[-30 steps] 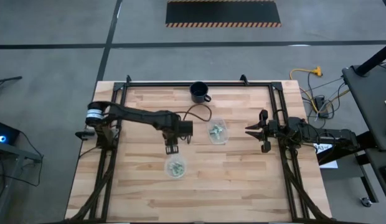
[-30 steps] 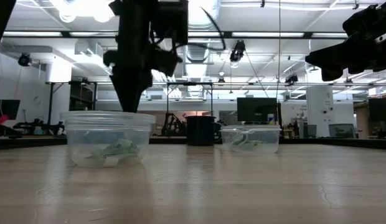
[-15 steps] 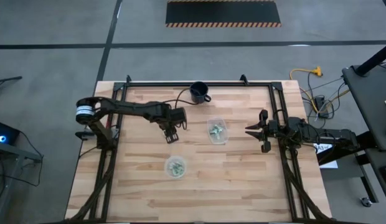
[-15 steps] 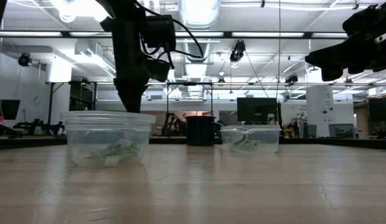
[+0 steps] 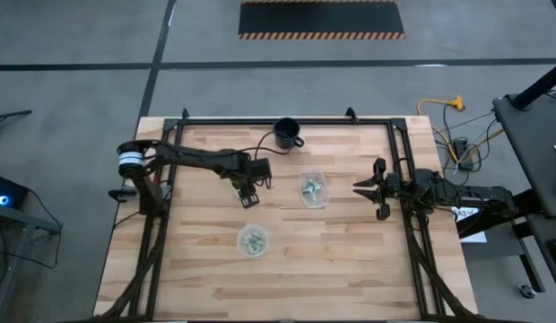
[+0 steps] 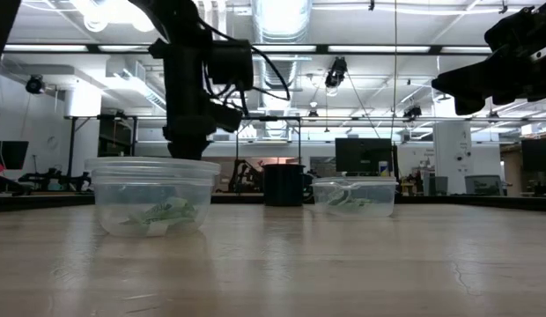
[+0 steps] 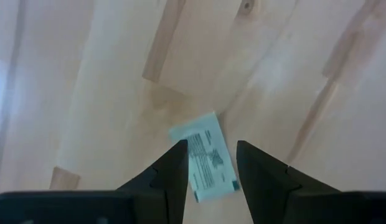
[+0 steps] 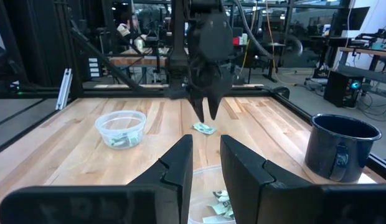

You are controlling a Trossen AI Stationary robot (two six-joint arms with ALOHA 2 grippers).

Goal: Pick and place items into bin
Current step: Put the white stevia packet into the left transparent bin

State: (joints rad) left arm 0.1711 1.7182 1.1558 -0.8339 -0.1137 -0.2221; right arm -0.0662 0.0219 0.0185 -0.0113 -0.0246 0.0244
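On the left half of the wooden table (image 5: 350,260), the left arm reaches in from its mount toward the middle, and the left gripper (image 5: 248,197) hangs pointing down above bare wood, behind the round clear tub and left of the other tub. Its wrist view shows the 2 fingers (image 7: 171,171) parted by a narrow gap, with nothing between them. Straight below that gap 1 light-green and white packet (image 7: 205,165) lies flat on the boards, apart from the fingertips. The right wrist view confirms this: the same packet (image 8: 204,128) sits on the table under the raised tips of the left gripper (image 8: 205,112).

Nearer the front edge, slightly left of centre, stands the front tub (image 5: 253,240), a clear round container with several green and white pieces lying in its bottom; the low view shows them heaped at the base (image 6: 158,214). Just right of centre stands the second tub (image 5: 313,189), also holding a few of the wrapped pieces (image 5: 311,187). Behind it, near the far edge, sits the black mug (image 5: 287,133), upright with its handle turned right.

At the right edge of the table, the right arm waits with the right gripper (image 5: 369,189) pointing toward the middle, its fingers slightly apart and holding nothing.
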